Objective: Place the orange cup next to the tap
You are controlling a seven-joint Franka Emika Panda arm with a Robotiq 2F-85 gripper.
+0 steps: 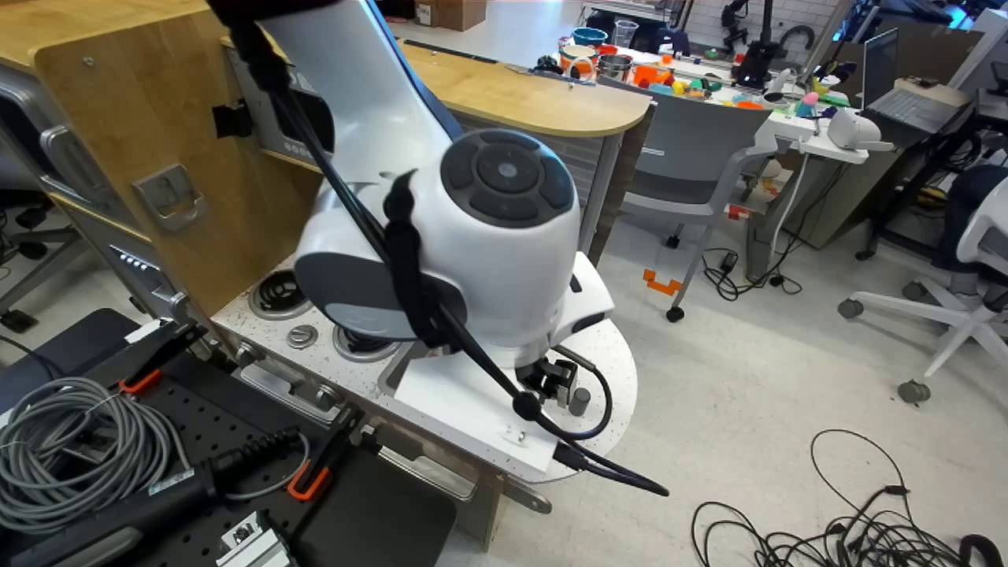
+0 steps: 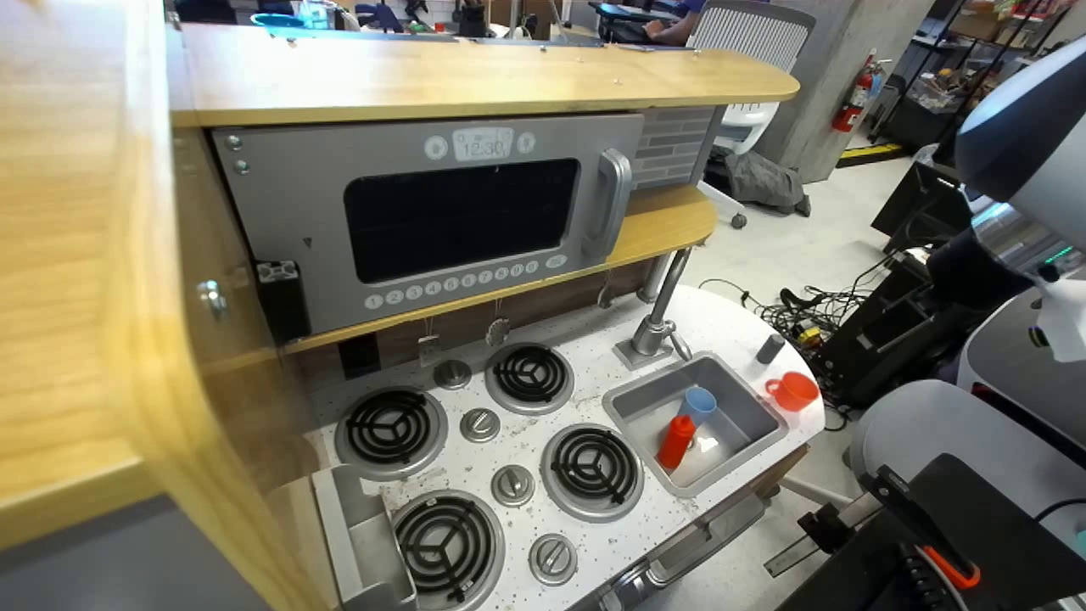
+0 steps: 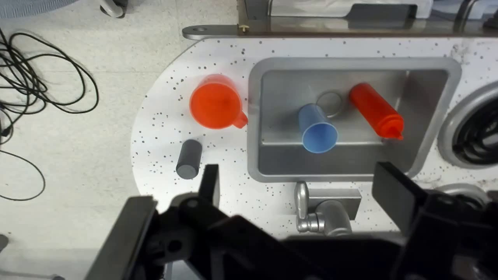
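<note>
The whole move is left to be made

In the wrist view, the gripper (image 3: 299, 175) is spread wide and nothing is held. The orange cup (image 3: 215, 103) is seen mouth up on the rounded end of the counter (image 3: 229, 155), its handle turned toward the sink (image 3: 255, 116), just beside the rim. The tap (image 3: 334, 217) is set behind the sink, well apart from the orange cup — so grasping, carrying and setting down are all judged to be left. Bare counter is shown between the grey peg (image 3: 189, 159) and the tap, usable for the placing. By a straight path the sink, holding a blue cup (image 3: 319, 134) and a red bottle (image 3: 377, 111), would probably be crossed.

In an exterior view, the orange cup is found near the curved outer edge of the counter, where a sideways nudge could be risky. Headroom is likely limited around the tap — a wooden shelf (image 2: 670, 222) is fixed above the back of the counter.

In an exterior view, much of the counter is covered by the arm (image 1: 496, 283). The orange cup cannot be made out, nor can the gripper's spread be told from the small part shown.
</note>
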